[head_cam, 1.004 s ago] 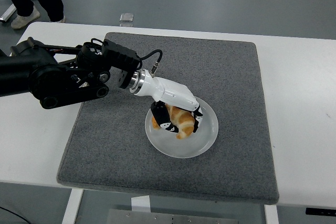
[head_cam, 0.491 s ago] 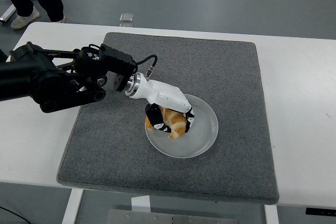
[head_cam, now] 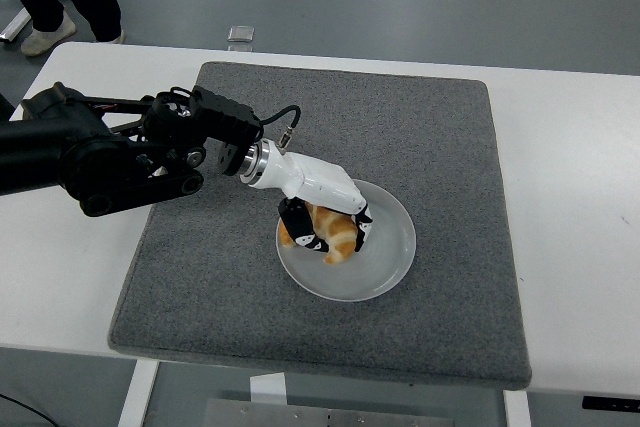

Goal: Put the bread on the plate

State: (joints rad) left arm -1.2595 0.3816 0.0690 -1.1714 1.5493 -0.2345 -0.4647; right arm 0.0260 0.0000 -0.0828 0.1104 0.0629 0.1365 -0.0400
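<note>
A golden croissant-shaped bread lies in the left half of a white round plate on the grey mat. My left hand, white with black fingertips, reaches in from the left on a black arm and is curled around the bread, fingers over its top and sides. The bread's underside seems to touch the plate. The right arm does not show.
The grey felt mat covers the middle of the white table. A person's legs and shoes stand at the top left beyond the table. A small clear object lies on the floor past the far edge.
My left hand with the bread has shifted a little to the left and pulled back over the plate's left half since a second ago; almost still over the last half second.
</note>
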